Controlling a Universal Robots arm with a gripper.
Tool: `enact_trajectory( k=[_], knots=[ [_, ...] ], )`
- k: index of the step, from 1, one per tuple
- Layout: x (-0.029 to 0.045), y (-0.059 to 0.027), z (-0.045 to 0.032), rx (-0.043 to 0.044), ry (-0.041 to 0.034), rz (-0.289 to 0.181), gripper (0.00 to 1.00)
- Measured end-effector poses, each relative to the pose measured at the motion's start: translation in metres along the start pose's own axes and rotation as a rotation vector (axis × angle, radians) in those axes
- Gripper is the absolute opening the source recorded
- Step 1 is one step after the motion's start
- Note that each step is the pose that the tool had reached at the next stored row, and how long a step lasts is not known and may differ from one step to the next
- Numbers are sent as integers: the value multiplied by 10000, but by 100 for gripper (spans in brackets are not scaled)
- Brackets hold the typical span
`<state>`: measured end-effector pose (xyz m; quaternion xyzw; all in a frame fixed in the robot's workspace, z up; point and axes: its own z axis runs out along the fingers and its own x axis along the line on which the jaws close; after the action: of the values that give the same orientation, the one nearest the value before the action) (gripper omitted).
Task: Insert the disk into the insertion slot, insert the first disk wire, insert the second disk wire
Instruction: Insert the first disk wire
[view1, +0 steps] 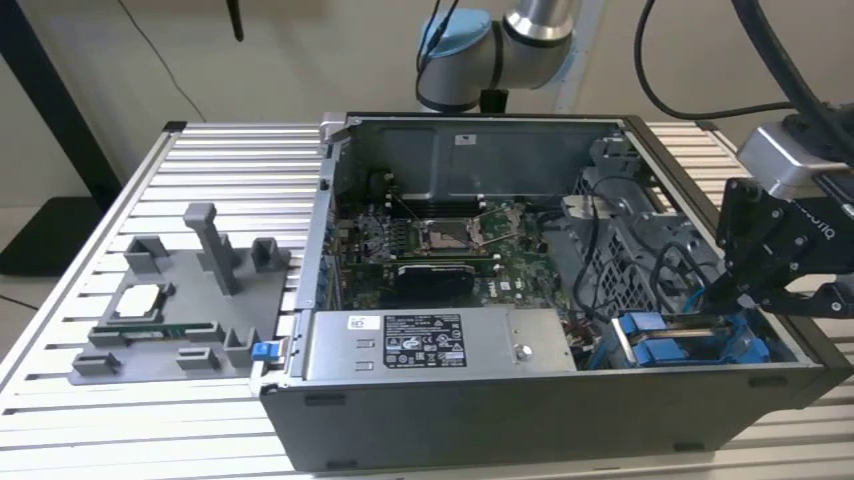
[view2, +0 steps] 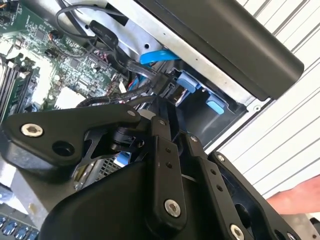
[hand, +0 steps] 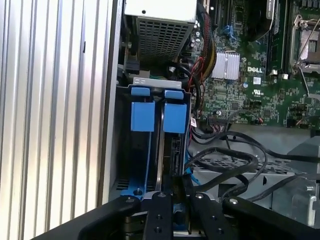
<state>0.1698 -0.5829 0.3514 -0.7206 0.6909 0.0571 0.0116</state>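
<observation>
The insertion slot (view1: 687, 345) is the drive bay at the case's near corner on the exterior view's right. In the first wrist view its grey wall (hand: 119, 150) frames two blue carrier tabs. The disk (hand: 175, 118) sits pushed into the bay, showing its blue carrier end and a dark edge. My gripper (view1: 771, 300) hangs over the bay's far end. In both wrist views the gripper (hand: 178, 194) (view2: 172, 120) has its fingers close together on a black disk wire plug (hand: 178, 184) at the disk's end. More black wires (hand: 235, 160) loop beside it.
The silver power-supply box (view1: 441, 343) lies along the case's front, and the motherboard (view1: 441, 240) lies behind it. A grey fixture (view1: 174, 300) with parts stands on the slatted table on the exterior view's left. A person's hand (view2: 296, 197) rests on the table beside the case.
</observation>
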Motion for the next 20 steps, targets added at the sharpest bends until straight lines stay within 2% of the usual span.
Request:
enact_trajectory(
  k=[20],
  knots=[
    [-13, 1, 99, 160, -72, 1201, 0]
  ],
)
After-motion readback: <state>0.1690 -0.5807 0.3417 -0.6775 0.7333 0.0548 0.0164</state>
